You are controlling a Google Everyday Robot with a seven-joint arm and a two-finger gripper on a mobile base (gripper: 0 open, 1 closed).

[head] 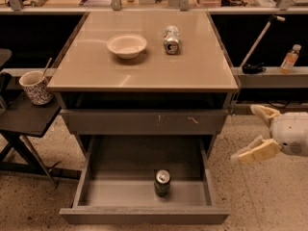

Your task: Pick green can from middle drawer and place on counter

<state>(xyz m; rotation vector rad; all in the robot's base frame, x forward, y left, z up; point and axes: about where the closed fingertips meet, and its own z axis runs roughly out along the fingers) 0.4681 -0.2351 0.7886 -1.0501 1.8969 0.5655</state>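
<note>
The green can [162, 183] stands upright on the floor of the open middle drawer [144, 214], near its front centre. The counter [144, 73] is the beige top of the cabinet above. My gripper [253, 131] is at the right edge of the view, beside the cabinet's right side, at about drawer height. Its two pale fingers [250, 151] are spread apart and hold nothing. It is well to the right of the can and apart from it.
A white bowl [127, 45] and a silvery can lying on its side [171, 39] sit on the counter. The closed drawer front above has pale scratches [192, 120]. A mug [36, 87] stands on a dark side table at left. A bottle [290, 58] stands on a shelf at right.
</note>
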